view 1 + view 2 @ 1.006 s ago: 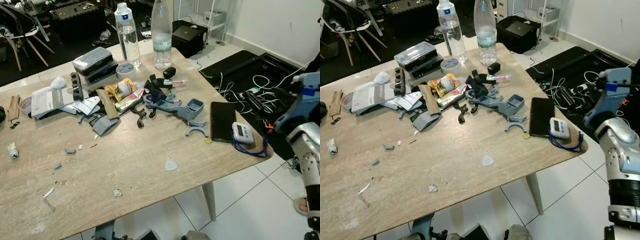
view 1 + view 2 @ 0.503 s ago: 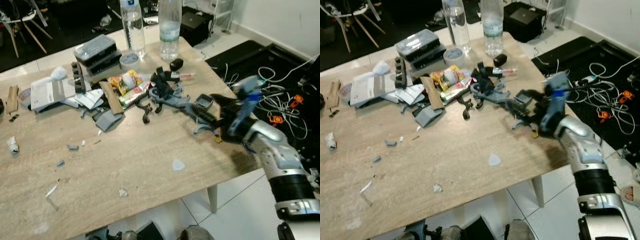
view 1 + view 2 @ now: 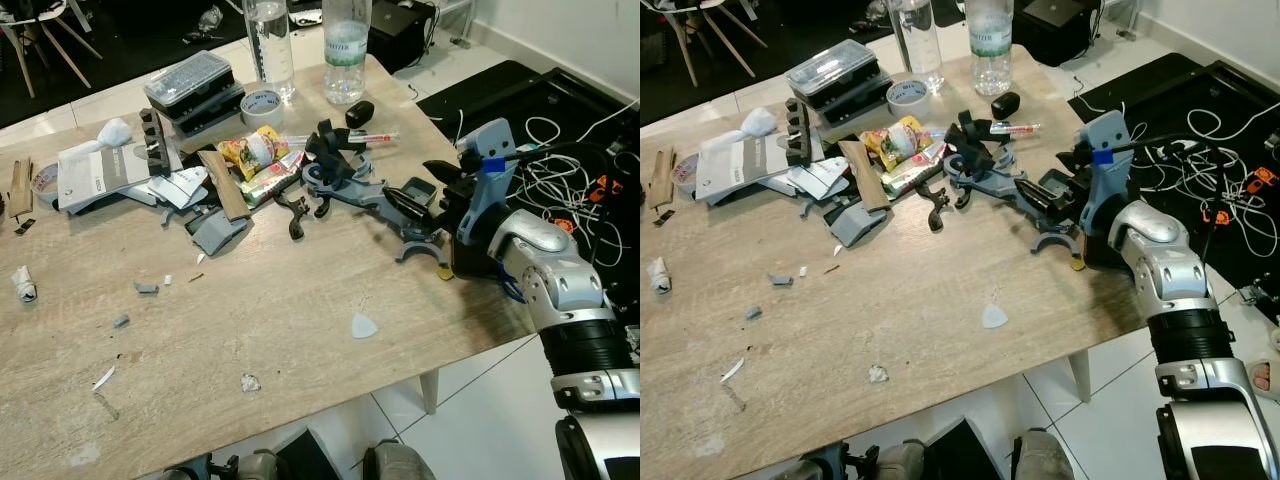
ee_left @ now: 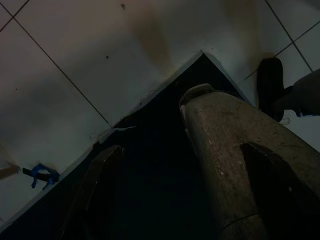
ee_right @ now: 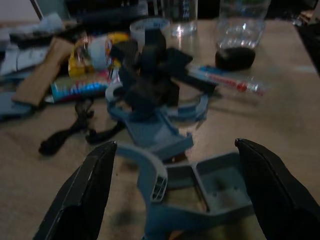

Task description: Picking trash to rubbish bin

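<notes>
shadow swallows much of the left wrist view, where the left end effector [image 4: 182, 195] hangs idle with its two dark fingers spread apart over pale floor tiles, a dark mat and a rounded grey-brown shape that is hard to identify. on the light wood-grain table [image 3: 260, 330] the right end effector [image 3: 428, 195] reaches in from the table's right edge, its fingers wide apart and gripping nothing, just above the blue-grey plastic bracket [image 3: 400, 205], a moulded piece with a box-like end and curved arms; its wrist hides whatever lies behind it. the right wrist view is dim and soft, showing the bracket between the two fingers and a black tangled part [image 5: 150, 65] beyond. small trash is scattered across the near table: a pale triangular scrap [image 3: 363, 325], a crumpled white bit [image 3: 250, 382] and grey chips [image 3: 145, 288]. farther back sits a heap of wrappers [image 3: 250, 160], cardboard and paper. two clear plastic bottles [image 3: 270, 40] are cut off at the top edge. white cables [image 3: 560, 150] lie tangled on the dark floor mat to the right.
</notes>
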### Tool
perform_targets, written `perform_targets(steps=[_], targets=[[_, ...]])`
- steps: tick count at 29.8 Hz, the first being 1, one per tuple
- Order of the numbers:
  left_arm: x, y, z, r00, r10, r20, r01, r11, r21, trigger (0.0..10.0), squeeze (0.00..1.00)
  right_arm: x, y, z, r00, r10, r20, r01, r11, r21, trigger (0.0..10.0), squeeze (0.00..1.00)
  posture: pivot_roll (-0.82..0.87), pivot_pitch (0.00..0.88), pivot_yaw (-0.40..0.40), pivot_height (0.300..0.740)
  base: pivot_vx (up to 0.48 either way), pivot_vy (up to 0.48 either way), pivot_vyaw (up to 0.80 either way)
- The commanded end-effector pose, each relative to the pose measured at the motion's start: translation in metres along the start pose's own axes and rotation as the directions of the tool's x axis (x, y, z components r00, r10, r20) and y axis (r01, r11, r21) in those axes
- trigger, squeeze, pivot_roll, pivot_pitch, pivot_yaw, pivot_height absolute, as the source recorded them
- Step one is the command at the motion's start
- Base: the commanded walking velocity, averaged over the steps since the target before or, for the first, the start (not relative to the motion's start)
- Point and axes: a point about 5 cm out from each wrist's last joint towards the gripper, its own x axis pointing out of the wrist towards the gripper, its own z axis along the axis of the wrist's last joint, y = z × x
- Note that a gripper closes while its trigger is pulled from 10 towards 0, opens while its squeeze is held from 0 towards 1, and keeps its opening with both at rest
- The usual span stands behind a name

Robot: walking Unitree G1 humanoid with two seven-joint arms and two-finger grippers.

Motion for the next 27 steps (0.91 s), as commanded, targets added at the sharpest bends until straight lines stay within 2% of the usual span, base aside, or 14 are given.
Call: perform_targets(steps=[1,4,8,14,18,19,20,21,27], targets=[[-0.006,0.002,-0.026,0.995,-0.009,-0.100,0.008,1.000,-0.015,10.0,0.00,0.004,0.017,-0.020,0.996,0.048,-0.075,-0.047,0.999,0.022,10.0,0.00,-0.09,0.197,0.110,0.740,0.000,0.000,0.00],[-0.006,0.003,-0.026,0.995,-0.012,-0.102,0.012,1.000,0.001,10.0,0.00,0.007,0.030,-0.026,0.995,0.073,-0.069,-0.069,0.996,0.060,10.0,0.00,-0.09,0.200,0.120,0.740,0.000,0.000,0.00],[-0.007,0.003,-0.026,0.994,-0.017,-0.107,0.019,1.000,0.017,10.0,0.00,0.009,0.034,-0.027,0.996,0.070,-0.061,-0.065,0.995,0.081,10.0,0.00,-0.09,0.202,0.125,0.740,0.000,0.000,0.00],[-0.009,0.006,-0.031,0.992,-0.014,-0.123,0.018,0.999,0.030,10.0,0.00,0.012,0.029,-0.031,0.995,0.014,-0.102,-0.006,0.997,0.072,10.0,0.00,-0.09,0.206,0.130,0.740,0.000,0.000,0.00],[-0.009,0.007,-0.032,0.993,-0.014,-0.121,0.017,1.000,0.026,10.0,0.00,0.011,0.022,-0.037,0.986,-0.059,-0.157,0.073,0.993,0.088,10.0,0.00,-0.09,0.211,0.132,0.740,0.000,0.000,0.00],[-0.009,0.007,-0.032,0.993,-0.014,-0.120,0.017,1.000,0.025,10.0,0.00,0.011,0.020,-0.038,0.983,-0.072,-0.168,0.089,0.992,0.094,8.2,0.00,-0.09,0.211,0.132,0.740,0.000,0.000,0.00],[-0.009,0.007,-0.032,0.993,-0.014,-0.120,0.017,1.000,0.024,10.0,0.00,0.011,0.020,-0.039,0.982,-0.079,-0.174,0.097,0.990,0.098,8.2,0.00,-0.09,0.211,0.132,0.740,0.000,0.000,0.00],[-0.009,0.006,-0.031,0.993,-0.016,-0.117,0.019,1.000,0.021,10.0,0.00,0.011,0.018,-0.038,0.979,-0.090,-0.185,0.111,0.988,0.107,0.0,0.00,-0.09,0.213,0.132,0.740,0.000,0.000,0.00],[-0.008,0.005,-0.029,0.994,-0.019,-0.112,0.022,1.000,0.018,10.0,0.00,0.011,0.014,-0.034,0.979,-0.099,-0.176,0.121,0.986,0.118,0.0,0.00,-0.10,0.205,0.130,0.740,0.000,0.000,0.00]])
